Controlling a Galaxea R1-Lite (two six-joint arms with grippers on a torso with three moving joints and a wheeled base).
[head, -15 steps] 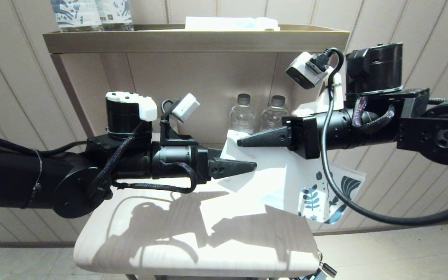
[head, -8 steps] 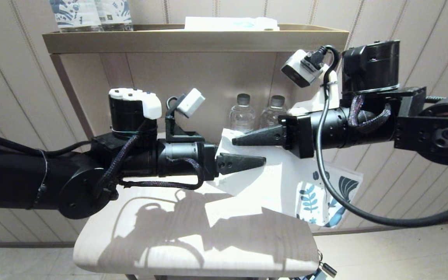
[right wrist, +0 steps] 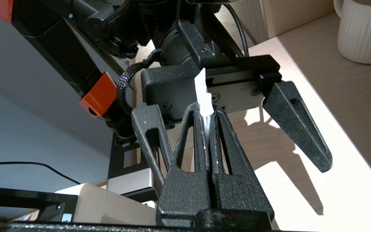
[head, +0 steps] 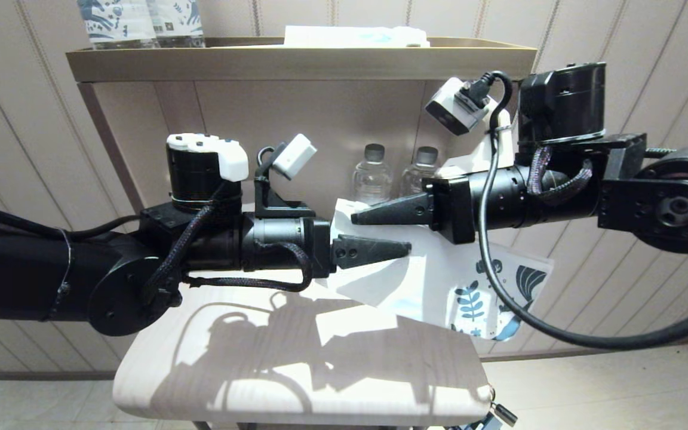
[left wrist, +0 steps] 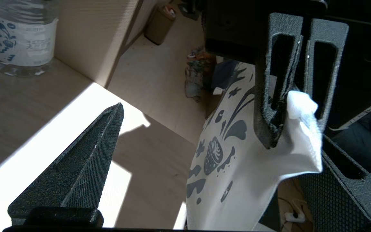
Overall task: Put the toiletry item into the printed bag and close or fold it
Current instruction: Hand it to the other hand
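The right gripper (head: 359, 216) pinches the printed bag (head: 439, 280) by its top edge, aloft over the table (head: 296, 382). The left gripper (head: 401, 248) gapes wide beside it — folding step, likely; the toiletry item isn't visible. Next: clamp the free corner.

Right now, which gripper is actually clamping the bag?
The right gripper: shut on the bag top edge. The left gripper is open, its fingers spread either side of it.
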